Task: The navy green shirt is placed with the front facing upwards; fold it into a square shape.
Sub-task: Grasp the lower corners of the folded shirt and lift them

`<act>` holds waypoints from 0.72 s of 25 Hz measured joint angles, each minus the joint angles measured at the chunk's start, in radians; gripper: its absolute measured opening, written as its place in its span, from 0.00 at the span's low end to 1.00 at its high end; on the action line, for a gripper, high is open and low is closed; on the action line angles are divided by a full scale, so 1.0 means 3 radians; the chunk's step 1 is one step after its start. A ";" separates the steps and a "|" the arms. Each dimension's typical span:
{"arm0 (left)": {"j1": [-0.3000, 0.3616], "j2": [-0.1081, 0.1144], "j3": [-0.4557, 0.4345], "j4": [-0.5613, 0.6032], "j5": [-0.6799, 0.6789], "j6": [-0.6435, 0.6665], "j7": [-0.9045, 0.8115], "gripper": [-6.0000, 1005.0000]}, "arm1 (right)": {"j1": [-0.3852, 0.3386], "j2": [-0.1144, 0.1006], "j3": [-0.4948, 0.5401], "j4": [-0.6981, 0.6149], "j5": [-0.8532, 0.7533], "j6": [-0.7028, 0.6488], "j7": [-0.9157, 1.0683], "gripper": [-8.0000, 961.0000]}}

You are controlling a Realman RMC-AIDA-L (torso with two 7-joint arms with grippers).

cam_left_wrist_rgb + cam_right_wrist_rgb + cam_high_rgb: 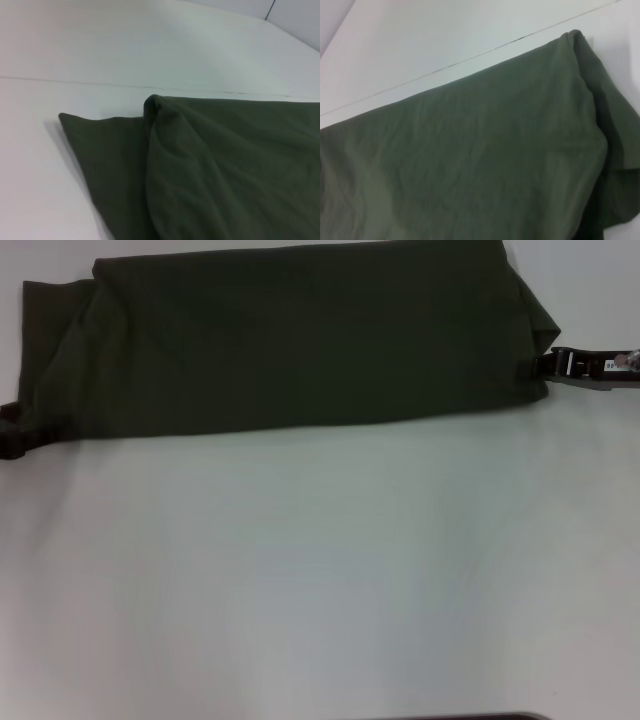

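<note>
The navy green shirt [300, 340] lies folded into a long plain band across the far part of the white table [320, 570], with no lettering showing. My right gripper [537, 366] is at the band's right end, shut on the hem there. At the far left edge of the head view, my left gripper [10, 438] sits against the band's near left corner. In the left wrist view the shirt [215, 170] shows a doubled layer over a flat corner. In the right wrist view the shirt [470, 155] fills most of the picture, with a folded edge on one side.
A thin seam [150, 86] runs across the tabletop beyond the cloth. The table's far edge meets a pale wall [295, 20]. A dark strip [470, 716] shows at the near edge of the head view.
</note>
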 joint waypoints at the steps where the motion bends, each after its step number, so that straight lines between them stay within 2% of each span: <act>1: -0.0002 0.0004 0.0000 0.0000 0.0031 0.0000 0.0000 0.85 | 0.0000 0.0000 0.0001 0.0000 0.0000 0.0000 0.0000 0.02; 7: -0.0051 0.0009 0.0000 0.0016 0.0308 0.0025 -0.0099 0.85 | 0.0000 0.0004 -0.0001 0.0003 0.0000 0.0000 0.0000 0.02; 18: -0.0076 -0.0010 -0.0025 0.0113 0.0307 0.0105 -0.0106 0.85 | 0.0000 0.0005 -0.0004 0.0004 -0.0001 0.0000 0.0004 0.02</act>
